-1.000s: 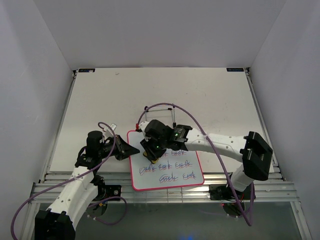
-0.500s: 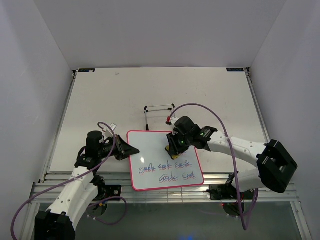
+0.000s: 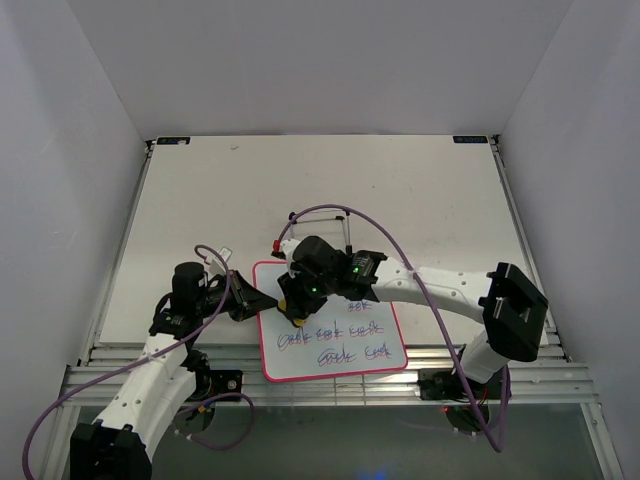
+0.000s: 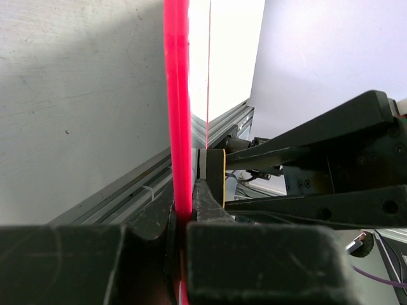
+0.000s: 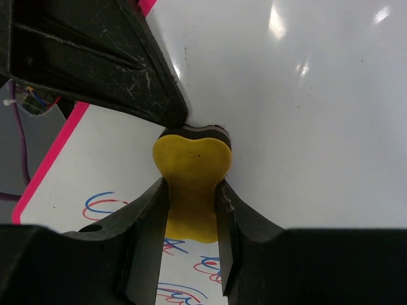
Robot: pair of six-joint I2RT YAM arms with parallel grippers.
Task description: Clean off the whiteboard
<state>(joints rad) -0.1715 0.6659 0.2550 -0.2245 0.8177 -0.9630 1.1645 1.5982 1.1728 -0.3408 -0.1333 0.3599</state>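
Mid-wipe: R fingers (image 5: 143,222) pinch yellow eraser (image 5: 191,168) on whiteboard (image 3: 300,368); L fingers (image 4: 152,222) clamp its pink edge. Next: sweep over scribble rows (image 3: 335,340).

Whiteboard (image 5: 305,95): glossy white face, smooth, bright light glints.
Frame (image 4: 177,95): pink-red, smooth plastic look.
Eraser (image 5: 191,165): yellow, matt, soft foam look; dark felt-like pad beneath.
Right gripper (image 5: 191,185): black matt plastic, finely scratched.
Table (image 3: 400,190): matt off-white, faintly speckled.
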